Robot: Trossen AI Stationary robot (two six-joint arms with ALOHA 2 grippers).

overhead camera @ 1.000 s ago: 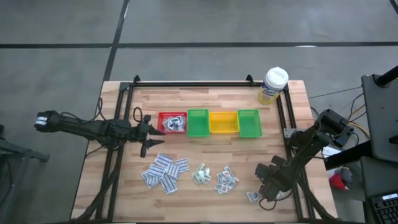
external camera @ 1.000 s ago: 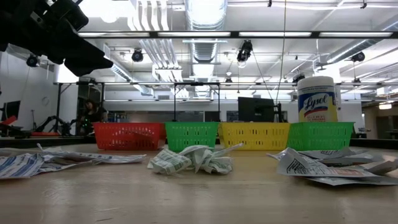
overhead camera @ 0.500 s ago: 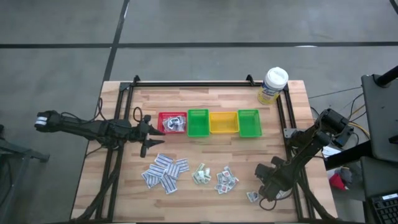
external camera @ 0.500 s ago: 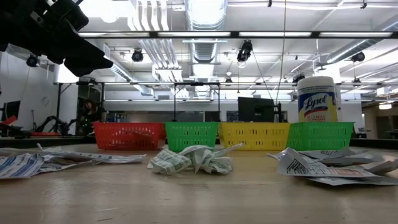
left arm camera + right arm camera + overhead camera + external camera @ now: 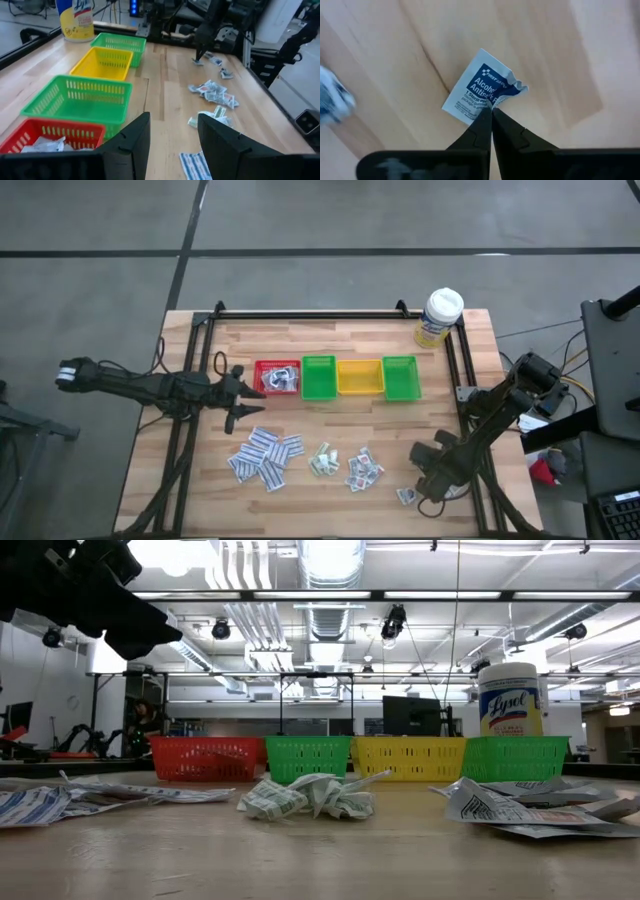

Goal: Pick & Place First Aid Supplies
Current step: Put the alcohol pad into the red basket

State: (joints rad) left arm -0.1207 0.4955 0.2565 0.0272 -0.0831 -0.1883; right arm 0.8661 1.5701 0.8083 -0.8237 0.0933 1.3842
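My right gripper (image 5: 428, 463) points down at the table's near right and is shut on a white alcohol-pad packet (image 5: 479, 86) with blue print. More first aid supplies lie in loose piles on the wood: blue-striped strips (image 5: 265, 458), green-printed packets (image 5: 323, 460) and a third pile (image 5: 363, 470). Some packets lie in the red bin (image 5: 277, 377). My left gripper (image 5: 172, 135) hangs open above the table just left of the red bin (image 5: 50, 136), touching nothing. My right gripper pinches the packet's edge (image 5: 496, 98) between its two fingertips, coming from above and pointing down. The paper is crumpled up where the fingers meet. The rest of the packet (image 5: 467, 97) lies flat on the wood.
A row of bins runs across the table's middle: red, green (image 5: 318, 377), yellow (image 5: 359, 376), green (image 5: 400, 377). A white-capped bottle with a yellow label (image 5: 438, 317) stands at the far right corner. A black frame rail (image 5: 310, 315) borders the table.
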